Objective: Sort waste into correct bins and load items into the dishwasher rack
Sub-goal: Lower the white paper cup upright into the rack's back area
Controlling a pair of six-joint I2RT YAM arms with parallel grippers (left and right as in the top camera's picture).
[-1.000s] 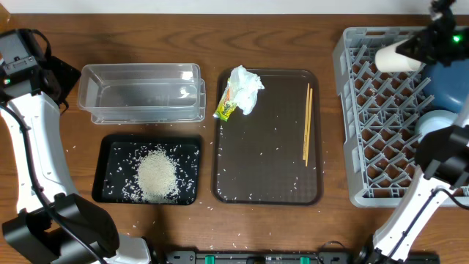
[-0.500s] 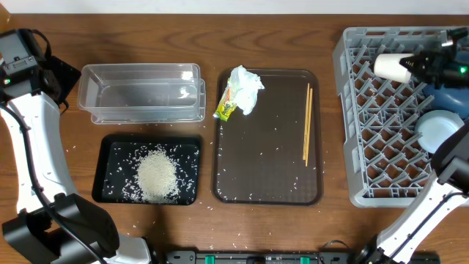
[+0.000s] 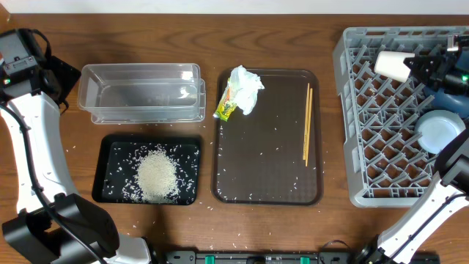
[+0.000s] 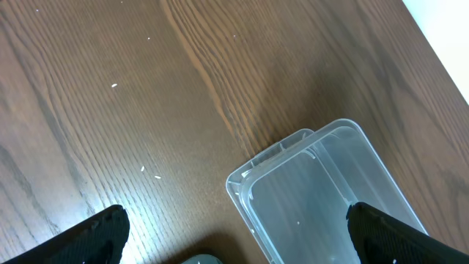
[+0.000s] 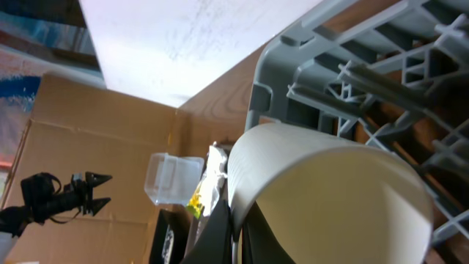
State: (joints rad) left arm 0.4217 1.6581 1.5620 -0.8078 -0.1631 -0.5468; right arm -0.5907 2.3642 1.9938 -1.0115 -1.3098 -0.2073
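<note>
Though half-hidden, pincer point(image 5: 233, 233) on white cup point(image 5: 322, 183)

The left arm point(image 3: 29, 139) and right arm point(image 3: 414, 213) share white tubular links and bulky black joints, 1 green light point(image 3: 7, 71) glows on each black wrist, and the left's 2 fingertips point(image 4: 95, 236) are matte black wedges.

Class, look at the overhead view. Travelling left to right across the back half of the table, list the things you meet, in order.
clear tub → yellow-green wrapper → crumpled tissue → chopsticks → dishwasher rack → white cup
</note>
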